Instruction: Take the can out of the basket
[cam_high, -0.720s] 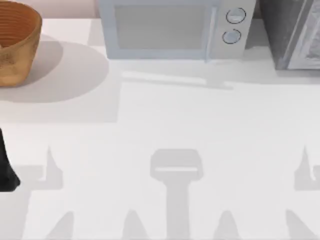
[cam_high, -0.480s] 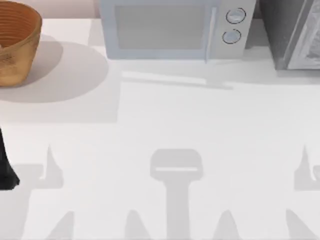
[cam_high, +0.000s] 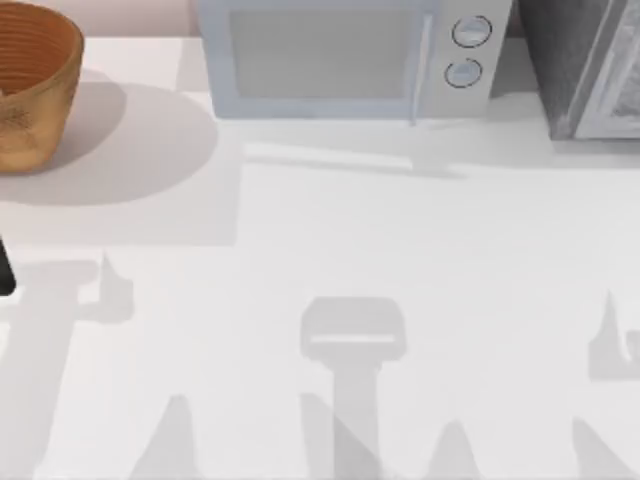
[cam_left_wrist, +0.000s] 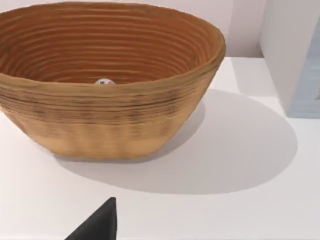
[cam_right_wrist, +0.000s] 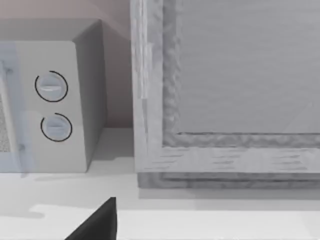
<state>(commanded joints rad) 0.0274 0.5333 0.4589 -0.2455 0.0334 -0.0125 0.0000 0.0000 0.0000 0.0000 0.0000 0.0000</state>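
Can (cam_left_wrist: 103, 81) sits inside the basket (cam_left_wrist: 115, 117), low on the bottom, and from the left wrist view just its pale round top with a small red mark looks over the near rim. Basket is a round orange-brown woven bowl with fine horizontal ribs; it stands on the white table (cam_high: 400, 260) at the far left corner in the top view (cam_high: 30, 95), and it throws a wide round shadow to its right.

To the right of the basket, along the far edge, stands a pale microwave (cam_high: 345, 60) with two round knobs (cam_high: 465, 52). Further right, at the far right corner, is a grey cabinet-like box (cam_high: 585, 65); the right wrist view faces this box (cam_right_wrist: 235, 90) and the knob side of the microwave (cam_right_wrist: 55, 105).

The left arm (cam_high: 4, 268) shows as a dark piece at the left edge of the table, nearer than the basket and apart from it. A dark fingertip of the left gripper (cam_left_wrist: 97, 225) points toward the basket without touching it; if this gripper is released or clenched, I cannot tell. A dark fingertip of the right gripper (cam_right_wrist: 97, 222) is over the table before the microwave and the box; its state I also cannot tell.
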